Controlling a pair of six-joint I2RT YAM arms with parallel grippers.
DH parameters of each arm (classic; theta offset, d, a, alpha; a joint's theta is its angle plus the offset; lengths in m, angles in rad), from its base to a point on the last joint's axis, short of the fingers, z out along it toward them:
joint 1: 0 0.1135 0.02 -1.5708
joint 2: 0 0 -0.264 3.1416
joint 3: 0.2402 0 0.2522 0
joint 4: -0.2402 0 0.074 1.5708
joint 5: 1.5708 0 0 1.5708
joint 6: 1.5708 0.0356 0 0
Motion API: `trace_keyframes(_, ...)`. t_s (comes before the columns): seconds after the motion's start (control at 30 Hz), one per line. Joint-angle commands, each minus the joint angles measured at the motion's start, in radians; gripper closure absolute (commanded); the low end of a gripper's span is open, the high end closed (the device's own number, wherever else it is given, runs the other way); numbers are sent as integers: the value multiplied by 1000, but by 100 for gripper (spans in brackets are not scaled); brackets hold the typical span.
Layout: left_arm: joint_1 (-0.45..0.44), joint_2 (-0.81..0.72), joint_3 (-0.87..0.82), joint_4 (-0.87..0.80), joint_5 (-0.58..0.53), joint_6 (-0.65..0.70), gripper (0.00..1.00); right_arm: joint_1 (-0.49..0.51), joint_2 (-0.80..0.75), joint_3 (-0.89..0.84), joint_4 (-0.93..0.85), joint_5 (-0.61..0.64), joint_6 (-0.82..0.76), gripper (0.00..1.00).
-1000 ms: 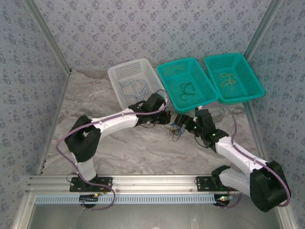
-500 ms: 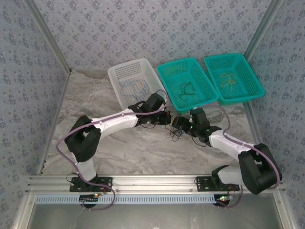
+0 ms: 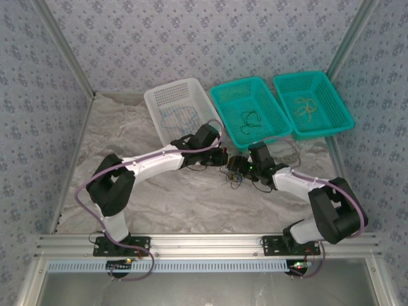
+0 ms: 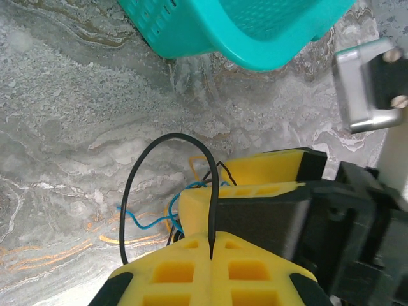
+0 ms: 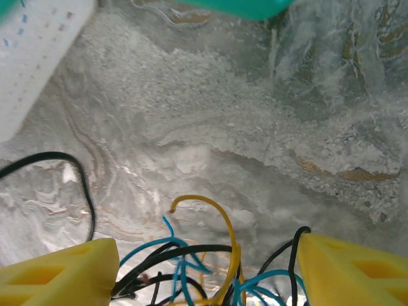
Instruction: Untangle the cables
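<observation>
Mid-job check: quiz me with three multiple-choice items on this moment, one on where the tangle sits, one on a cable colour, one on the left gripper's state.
1. Where is the tangled bundle of cables?
A. in the white basket
B. on the table, outside the baskets
C. in the middle teal basket

2. What colour is the single cable in the far-right teal basket?
A. blue
B. black
C. yellow

3. How is the left gripper?
A. wide open
B. shut on a black cable
C. shut on a basket rim

1 B: it lies on the marbled tabletop.
2 C: yellow loops lie inside.
3 B: the wire is clamped in its closed jaws.
</observation>
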Motion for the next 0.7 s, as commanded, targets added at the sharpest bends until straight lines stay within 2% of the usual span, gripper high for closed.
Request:
trace_keyframes(0.0, -4, -39, -10, 36, 6, -10, 100, 8, 27, 25, -54, 54, 9, 28)
trace_keyframes(0.17, -2, -85, -50, 50, -51, -27, 100, 9, 49, 16, -102, 126, 17, 41)
trace_keyframes(0.4, 4, -139, -109, 85, -116, -66, 100, 14, 76, 24, -168, 176, 8, 53)
trace_keyframes(0.5, 4, -169, -137, 97, -154, -77, 100, 14, 78, 24, -193, 204, 7, 63)
trace_keyframes(0.67, 10, -178, -145, 77, -192, -103, 100, 14, 79, 26, -230, 243, 15, 67)
